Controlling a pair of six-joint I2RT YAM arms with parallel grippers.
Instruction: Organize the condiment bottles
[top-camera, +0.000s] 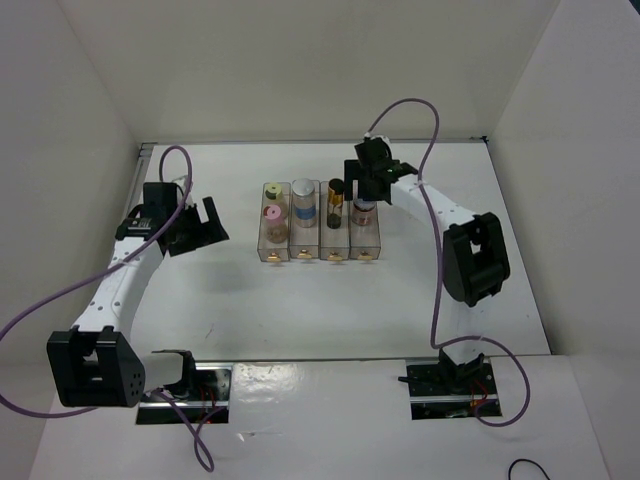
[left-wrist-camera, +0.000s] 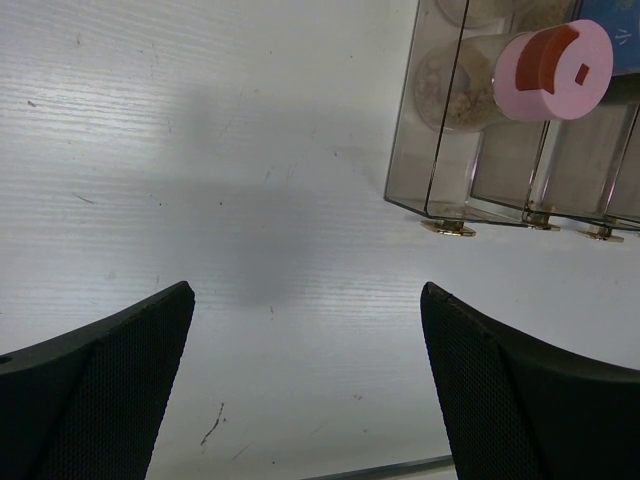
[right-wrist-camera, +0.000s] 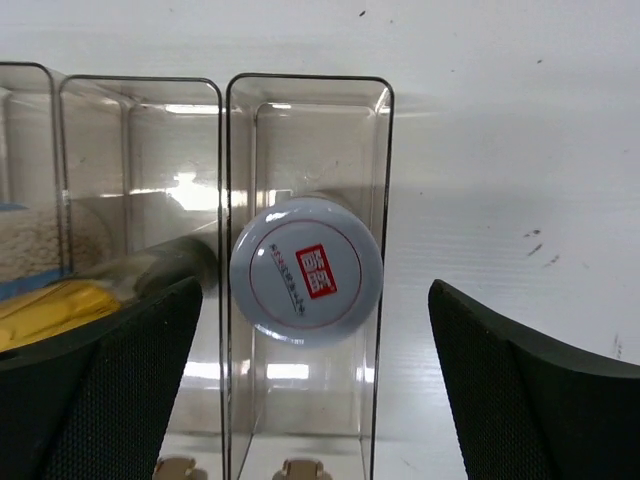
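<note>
Silver-lidded bottle (right-wrist-camera: 306, 270) stood in the rightmost bin (right-wrist-camera: 310, 80). Right hand (right-wrist-camera: 313, 285) hung over it, spread apart; left hand (left-wrist-camera: 305, 287) was likewise apart.

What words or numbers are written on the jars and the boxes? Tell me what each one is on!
No text can be read, so nothing can be quoted.
Grey lid: a red square with white characters and a line of tiny print beside it, too blurred to read.
Blue label: only a small white mark at the picture's edge, unreadable.
Pink lid: no words.
Clear bins: no writing visible.
</note>
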